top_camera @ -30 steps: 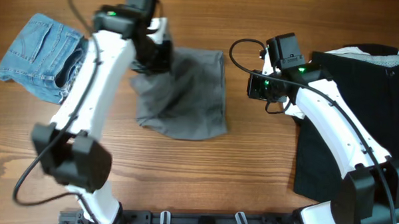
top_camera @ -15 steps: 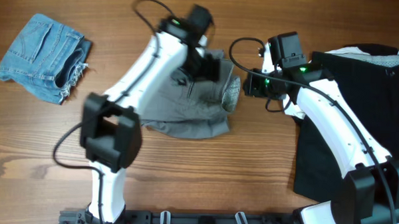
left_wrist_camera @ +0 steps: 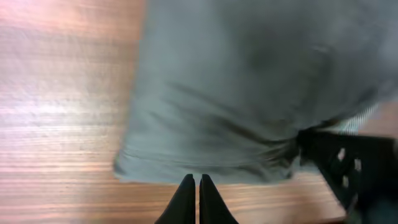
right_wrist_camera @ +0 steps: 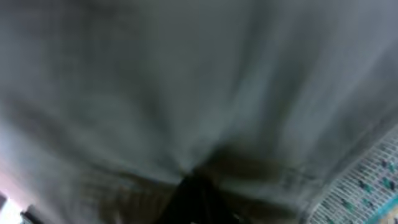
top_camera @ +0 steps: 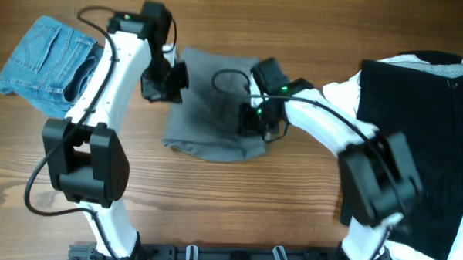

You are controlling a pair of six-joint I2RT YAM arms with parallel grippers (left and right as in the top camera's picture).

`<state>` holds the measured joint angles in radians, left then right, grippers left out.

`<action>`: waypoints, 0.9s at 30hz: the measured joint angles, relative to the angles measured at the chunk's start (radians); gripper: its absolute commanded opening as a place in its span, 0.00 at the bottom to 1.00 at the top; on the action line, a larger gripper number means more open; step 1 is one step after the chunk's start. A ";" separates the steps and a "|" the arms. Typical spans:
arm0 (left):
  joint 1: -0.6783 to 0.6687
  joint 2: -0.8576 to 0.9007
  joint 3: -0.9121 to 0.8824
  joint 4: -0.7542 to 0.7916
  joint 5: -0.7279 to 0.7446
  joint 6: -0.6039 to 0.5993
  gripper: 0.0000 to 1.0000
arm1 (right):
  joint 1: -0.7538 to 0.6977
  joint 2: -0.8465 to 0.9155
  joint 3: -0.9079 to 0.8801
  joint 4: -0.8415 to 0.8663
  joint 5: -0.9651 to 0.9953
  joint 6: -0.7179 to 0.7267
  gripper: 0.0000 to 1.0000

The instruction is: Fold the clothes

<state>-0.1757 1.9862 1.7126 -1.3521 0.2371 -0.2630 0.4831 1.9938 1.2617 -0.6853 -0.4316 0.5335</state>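
A grey garment lies spread in the middle of the table; it also fills the left wrist view and the right wrist view. My left gripper is at its left edge; in the left wrist view its fingers are shut and empty over bare wood just off the hem. My right gripper is over the garment's right part; its dark fingers look shut and low against the cloth, in a blurred view.
Folded blue jeans lie at the far left. A black garment over white cloth covers the right side. The right arm's white body shows beside the garment. Bare wood lies in front.
My left gripper has let the grey cloth drop and swung back left to the garment's edge. My right gripper has moved left onto the garment, which now lies flatter.
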 measured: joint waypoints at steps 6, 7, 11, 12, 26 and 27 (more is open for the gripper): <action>-0.007 0.000 -0.237 0.159 0.061 0.014 0.23 | -0.040 0.028 0.022 -0.031 -0.077 0.040 0.12; -0.010 0.000 -0.288 0.206 0.083 0.014 0.25 | -0.040 0.028 0.022 -0.029 -0.079 0.035 0.12; -0.018 -0.001 -0.473 0.421 0.162 -0.016 0.04 | -0.040 0.007 0.016 -0.029 -0.080 -0.009 0.17; -0.011 -0.027 -0.518 0.485 0.162 -0.036 0.04 | -0.040 -0.006 0.012 -0.028 -0.075 -0.020 0.18; 0.144 0.014 -0.134 0.541 -0.015 0.068 0.73 | -0.017 -0.304 0.001 0.125 -0.048 -0.121 0.27; 0.146 0.015 -0.077 0.470 -0.012 0.082 0.77 | -0.017 -0.303 0.001 0.126 -0.046 -0.121 0.27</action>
<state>-0.0296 2.0010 1.6352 -0.8822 0.2253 -0.1814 0.4660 1.6905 1.2629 -0.5591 -0.4778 0.4129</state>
